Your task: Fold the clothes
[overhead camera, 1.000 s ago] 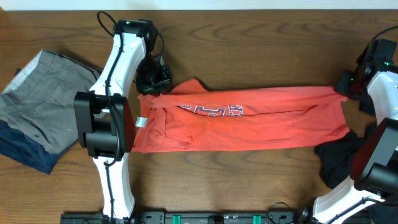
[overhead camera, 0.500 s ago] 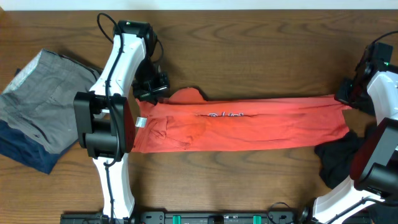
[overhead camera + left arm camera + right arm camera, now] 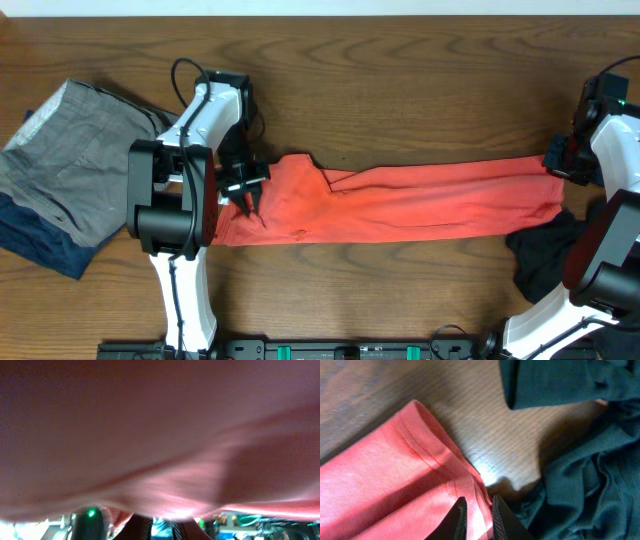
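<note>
Front edge first, rt corner: dark garment (image 3: pixel 540 255), not in play atm. Mid-surface, the red shirt (image 3: pixel 430 200) lies as a long strip, long axis running from left edge to right edge. Right gripper (image 3: pixel 557 164) is narrow, just letting go of the hem at the strip's rt end. Left gripper (image 3: pixel 250 192) sits on the left end. Its wrist cam is all red blur, cloth seems draped over the lens, so can't tell its state tbh. Each arm's nearest its own end. Grey pile (image 3: pixel 75 165) by the left edge.

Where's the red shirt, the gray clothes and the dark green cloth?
red shirt (image 3: pixel 430 195): overhead view, middle of its long folded band.
gray clothes (image 3: pixel 75 165): overhead view, top of the pile on the left.
dark green cloth (image 3: pixel 580 480): right wrist view, its crumpled folds.
</note>
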